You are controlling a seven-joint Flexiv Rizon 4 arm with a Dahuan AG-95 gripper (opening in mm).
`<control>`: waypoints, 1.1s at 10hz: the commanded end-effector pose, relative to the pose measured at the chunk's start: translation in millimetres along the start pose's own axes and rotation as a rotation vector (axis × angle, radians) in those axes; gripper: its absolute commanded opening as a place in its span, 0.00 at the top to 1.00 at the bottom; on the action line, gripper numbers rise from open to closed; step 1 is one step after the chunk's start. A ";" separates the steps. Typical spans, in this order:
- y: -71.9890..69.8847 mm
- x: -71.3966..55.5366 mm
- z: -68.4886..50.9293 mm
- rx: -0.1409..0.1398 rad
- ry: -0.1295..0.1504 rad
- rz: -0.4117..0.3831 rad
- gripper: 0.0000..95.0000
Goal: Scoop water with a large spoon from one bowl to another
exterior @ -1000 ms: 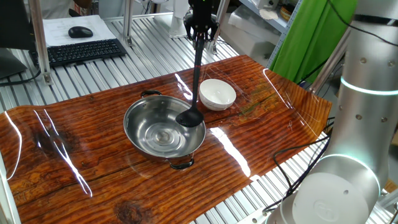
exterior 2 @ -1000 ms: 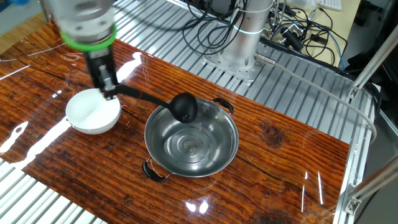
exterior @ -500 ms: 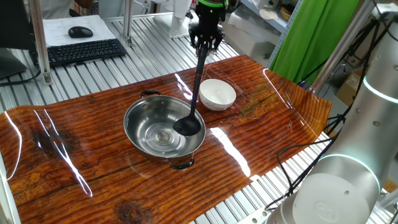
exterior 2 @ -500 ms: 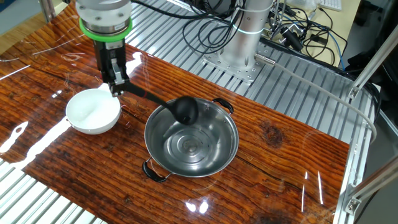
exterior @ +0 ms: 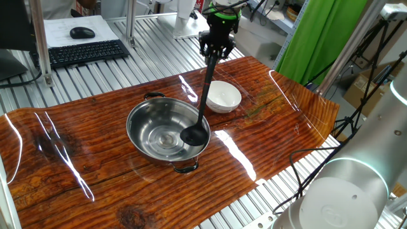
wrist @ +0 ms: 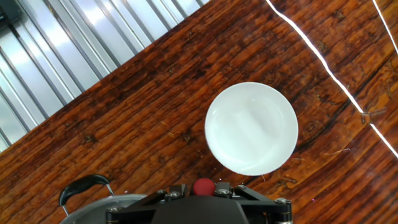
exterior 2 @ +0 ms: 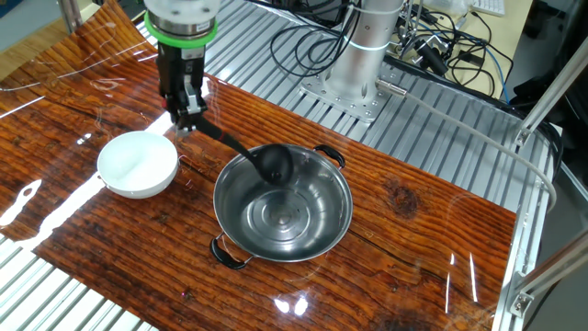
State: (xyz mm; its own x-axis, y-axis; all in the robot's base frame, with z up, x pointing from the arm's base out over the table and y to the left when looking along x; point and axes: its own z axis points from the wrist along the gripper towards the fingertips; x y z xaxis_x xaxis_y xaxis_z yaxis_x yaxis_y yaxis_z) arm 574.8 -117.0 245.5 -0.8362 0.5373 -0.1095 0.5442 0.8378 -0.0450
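My gripper [exterior: 214, 51] is shut on the top of the black ladle's handle [exterior: 206, 89], also seen in the other fixed view [exterior 2: 190, 118]. The ladle slants down, and its round cup [exterior: 193, 135] hangs over the near right part of the steel bowl [exterior: 152, 121], just above the inside. In the other fixed view the cup [exterior 2: 273, 162] is over the steel bowl's far rim [exterior 2: 326, 188]. The small white bowl [exterior: 222, 97] stands right of the steel bowl; it fills the middle of the hand view [wrist: 251, 128]. A steel bowl handle [wrist: 84, 186] shows at the lower left there.
A keyboard [exterior: 86, 52] and mouse [exterior: 82, 32] lie on the metal bench behind the wooden board. Cables [exterior 2: 322, 37] and a robot base [exterior 2: 358, 87] stand beyond the board's far edge. A green screen [exterior: 311, 38] stands at the right.
My gripper has moved toward the robot base. The ladle cup has shifted a little lower and further over the steel bowl.
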 end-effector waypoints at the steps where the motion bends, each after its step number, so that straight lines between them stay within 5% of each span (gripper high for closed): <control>1: -3.3 8.3 -1.8 -0.001 -0.039 0.012 1.00; 11: -12.0 25.0 -2.0 -0.022 -0.076 0.063 1.00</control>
State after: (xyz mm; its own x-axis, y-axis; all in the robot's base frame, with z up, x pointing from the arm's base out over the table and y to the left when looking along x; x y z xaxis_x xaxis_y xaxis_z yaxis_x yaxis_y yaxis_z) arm 547.8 -112.9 244.9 -0.7913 0.5836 -0.1827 0.5957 0.8030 -0.0151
